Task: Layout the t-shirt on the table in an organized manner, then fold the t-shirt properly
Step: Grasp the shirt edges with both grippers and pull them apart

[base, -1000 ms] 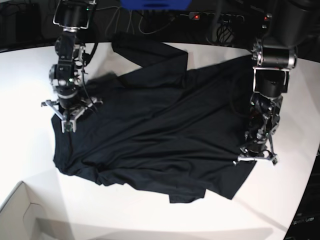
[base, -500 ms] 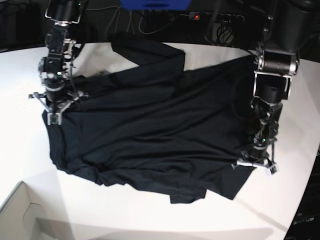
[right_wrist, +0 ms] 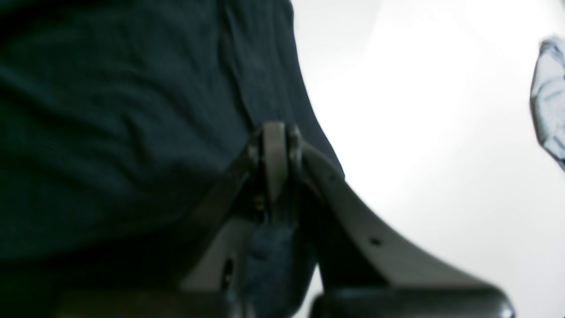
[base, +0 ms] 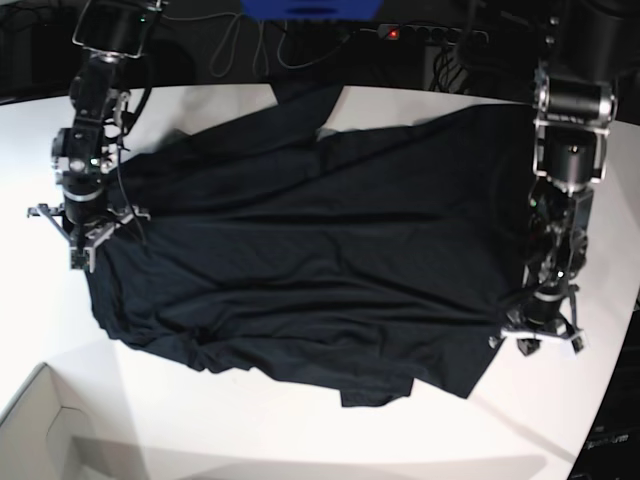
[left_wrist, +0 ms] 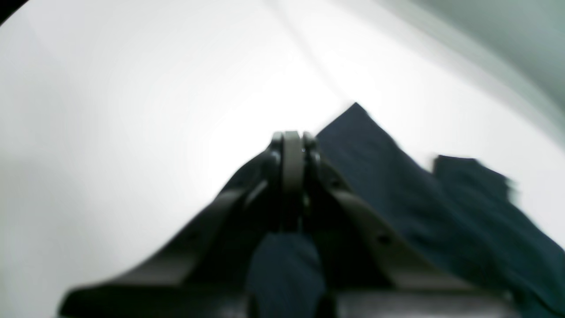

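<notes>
spanning most of the frame, the white desk [base: 300, 440] carries everything, its curved far edge meeting a dark background; the black t-shirt [base: 320, 270] lies spread and wrinkled across the middle of the desk, stretched between the two arms, one sleeve bunched at the far edge; a pale cardboard box corner [base: 40, 430] sits at the near edge on the base view's left; right fingers [base: 85, 250] pinched closed on the t-shirt's edge; left fingers [base: 535, 335] likewise clamped closed on the t-shirt's opposite edge, fabric seen between them in the wrist view.
</notes>
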You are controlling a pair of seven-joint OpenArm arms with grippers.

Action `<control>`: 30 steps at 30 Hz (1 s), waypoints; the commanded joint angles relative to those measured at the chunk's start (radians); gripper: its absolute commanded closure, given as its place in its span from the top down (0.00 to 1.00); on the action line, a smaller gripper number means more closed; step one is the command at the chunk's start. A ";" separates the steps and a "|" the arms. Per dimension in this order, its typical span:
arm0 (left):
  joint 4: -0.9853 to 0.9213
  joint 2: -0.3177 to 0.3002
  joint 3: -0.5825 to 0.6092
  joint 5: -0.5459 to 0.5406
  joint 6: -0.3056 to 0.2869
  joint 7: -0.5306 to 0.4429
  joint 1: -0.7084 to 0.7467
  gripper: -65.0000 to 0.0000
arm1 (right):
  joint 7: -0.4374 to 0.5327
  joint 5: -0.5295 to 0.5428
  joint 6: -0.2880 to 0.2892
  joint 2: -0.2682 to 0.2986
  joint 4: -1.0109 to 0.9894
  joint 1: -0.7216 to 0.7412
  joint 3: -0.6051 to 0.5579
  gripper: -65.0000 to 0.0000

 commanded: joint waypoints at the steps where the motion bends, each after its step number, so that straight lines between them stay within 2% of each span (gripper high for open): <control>1: 0.064 -0.034 -0.005 -0.042 -0.005 0.000 0.001 0.00 | 0.025 0.004 -0.005 0.001 0.033 0.013 -0.001 0.00; 4: 0.227 -0.065 -0.005 -0.154 0.001 0.066 0.111 0.00 | 0.025 0.006 -0.005 -0.030 0.074 0.003 -0.010 0.00; 7: 0.386 -0.088 -0.005 -0.213 0.003 0.078 0.263 0.00 | 0.025 0.006 -0.005 -0.055 0.105 -0.029 -0.053 0.00; 11: 0.509 -0.090 -0.016 -0.216 0.003 0.078 0.441 0.00 | 0.025 0.006 -0.005 -0.067 0.125 -0.066 -0.162 0.00; 17: 0.572 -0.079 -0.123 -0.213 0.003 0.086 0.622 0.00 | 0.025 0.006 -0.005 -0.075 0.123 -0.102 -0.283 0.00; 22: 0.460 -0.079 -0.131 -0.211 -0.007 0.081 0.627 0.00 | 0.025 0.006 -0.005 -0.073 0.066 -0.089 -0.342 0.00; 27: 0.302 -0.045 -0.126 -0.211 -0.008 0.084 0.515 0.00 | 0.028 0.004 -0.005 -0.068 -0.042 -0.023 -0.338 0.00; 30: 0.185 -0.027 -0.126 -0.211 -0.008 0.084 0.417 0.00 | 0.028 0.003 -0.005 -0.039 -0.108 0.015 -0.335 0.00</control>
